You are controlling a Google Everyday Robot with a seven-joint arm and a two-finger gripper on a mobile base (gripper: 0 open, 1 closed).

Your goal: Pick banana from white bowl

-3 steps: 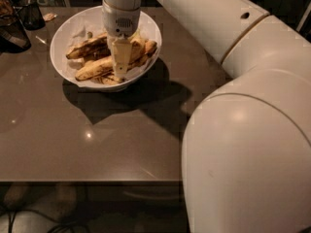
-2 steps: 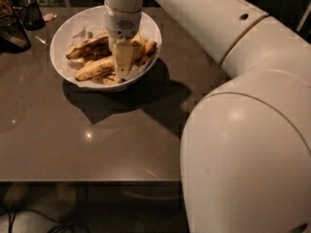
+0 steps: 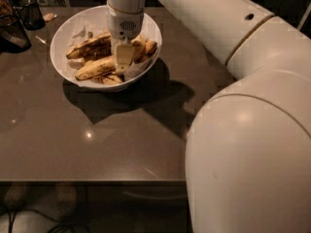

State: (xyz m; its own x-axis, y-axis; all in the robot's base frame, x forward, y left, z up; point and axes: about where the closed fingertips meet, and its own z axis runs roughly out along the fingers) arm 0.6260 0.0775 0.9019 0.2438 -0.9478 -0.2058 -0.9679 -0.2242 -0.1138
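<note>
Since 1 second earlier almost nothing had shifted: the gripper [image 3: 124, 57] remained low inside the white bowl [image 3: 65, 23], at the right end of the banana [image 3: 96, 68], which lay unlifted. Whether the gripper had closed could not be told. The grasp seemed underway; next came a secure hold, then a straight lift.

You will find no readable text, label, brand or number here, not on the robot's pale arm [image 3: 218, 25] nor on the dark table [image 3: 97, 140]. The gripper [image 3: 124, 64] sits low inside the white bowl [image 3: 57, 68], left of centre.
</note>
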